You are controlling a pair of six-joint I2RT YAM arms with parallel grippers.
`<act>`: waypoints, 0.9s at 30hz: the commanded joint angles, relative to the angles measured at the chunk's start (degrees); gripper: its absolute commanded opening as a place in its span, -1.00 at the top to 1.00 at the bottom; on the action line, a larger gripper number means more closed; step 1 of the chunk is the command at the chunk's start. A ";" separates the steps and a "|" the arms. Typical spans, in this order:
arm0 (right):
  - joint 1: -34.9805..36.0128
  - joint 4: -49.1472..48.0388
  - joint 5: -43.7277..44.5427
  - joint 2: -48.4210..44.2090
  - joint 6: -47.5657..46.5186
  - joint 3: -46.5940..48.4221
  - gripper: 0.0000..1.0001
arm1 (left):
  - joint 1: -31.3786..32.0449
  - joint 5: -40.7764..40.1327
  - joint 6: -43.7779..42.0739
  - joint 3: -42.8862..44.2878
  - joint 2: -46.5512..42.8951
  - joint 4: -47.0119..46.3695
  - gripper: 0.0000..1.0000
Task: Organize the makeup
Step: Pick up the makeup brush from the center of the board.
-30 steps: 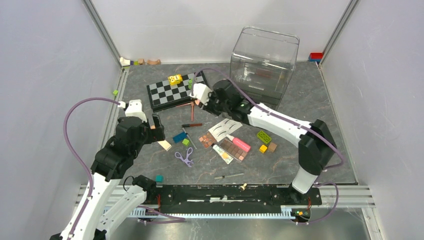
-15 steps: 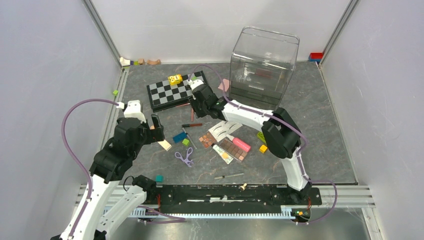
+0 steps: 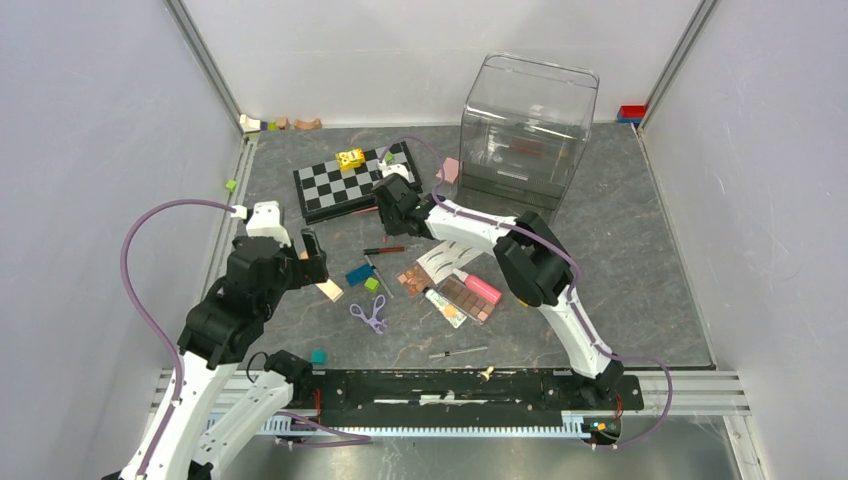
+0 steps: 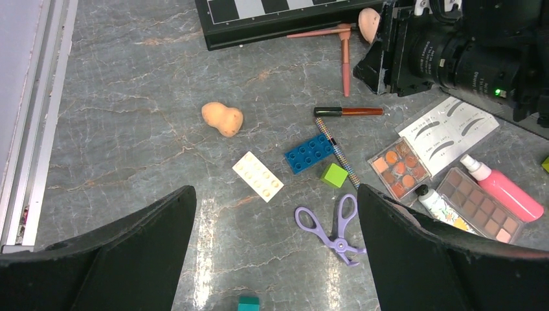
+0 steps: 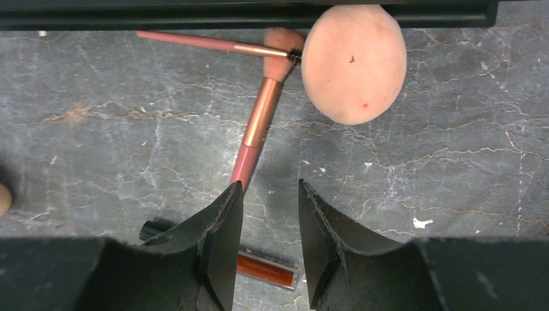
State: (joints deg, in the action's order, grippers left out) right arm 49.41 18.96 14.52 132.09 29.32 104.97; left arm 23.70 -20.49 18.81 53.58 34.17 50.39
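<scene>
In the right wrist view the chessboard is cut down to a dark strip along the top. The right hand hovers just in front of the chessboard's near edge. Its fingers are parted a little, with bare bench between them, and it grasps nothing. One finger covers the tail of the rose-gold brush. That brush's bristles meet the tip of a thinner brush lying along the chessboard's edge. A round peach sponge sits against that edge beside them. A dark red tube shows only in part behind the fingers. From above, the right wrist covers most of this spot.

The left hand hangs released with its fingers spread wide, well nearer than the chessboard. A teal block is cut off at the bottom of the left wrist view.

The other makeup lies loose on the bench on the chessboard's near side:
- a gourd-shaped sponge
- the lash card
- an orange palette
- the brown palette
- a pink bottle
- a cream tube
- the purple curler

Mixed in among these are a blue block, a green block and a cream block. A small pink thing lies between the chessboard and the clear container, too small to make out.
</scene>
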 commanded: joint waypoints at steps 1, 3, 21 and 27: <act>0.25 0.07 3.21 1.99 1.17 2.72 0.14 | -0.33 0.08 -2.42 -0.05 -0.64 -2.42 -1.00; 0.29 -0.29 3.16 2.52 1.24 2.83 0.14 | -0.28 0.19 -2.45 -0.06 -0.58 -2.41 -1.00; 2.00 -2.43 8.11 1.51 1.06 6.33 0.14 | -0.37 0.10 -2.43 -0.06 -0.91 -2.40 -1.00; 2.36 -3.48 7.64 2.99 1.23 6.77 0.13 | -0.35 0.22 -2.44 -0.05 -0.75 -2.50 -1.00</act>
State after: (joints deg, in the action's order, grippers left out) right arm 51.33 17.28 21.30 134.61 30.15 109.40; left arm 23.70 -20.47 18.81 53.54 33.63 50.39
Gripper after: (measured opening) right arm 0.433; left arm 0.997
